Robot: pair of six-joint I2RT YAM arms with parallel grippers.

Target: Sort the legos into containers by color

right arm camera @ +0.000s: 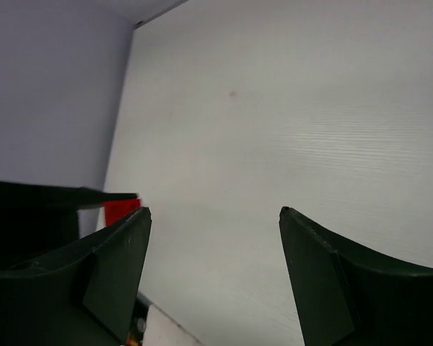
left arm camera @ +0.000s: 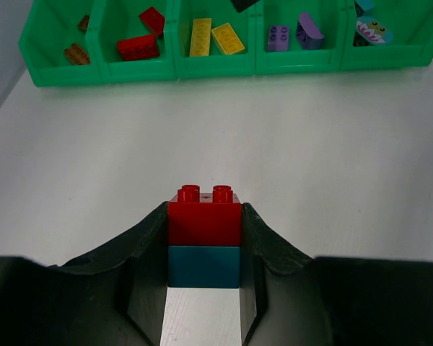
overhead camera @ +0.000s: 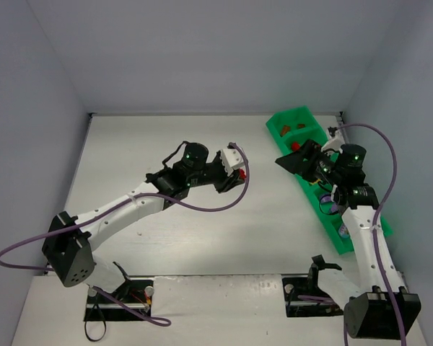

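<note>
open table point(overhead camera: 130, 144) centre, green tray point(overhead camera: 283, 124) at right

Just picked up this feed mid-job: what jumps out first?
The left hand clamps a red brick stacked on a teal brick, over the middle of the table. Along its far right side runs the green tray of colour-sorted bricks, and the right hand hangs open and empty by it.

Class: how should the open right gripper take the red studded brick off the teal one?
Probably from the studded end, pinching the two free flat faces of the red plastic brick; fingers of the left gripper cover its other sides.
</note>
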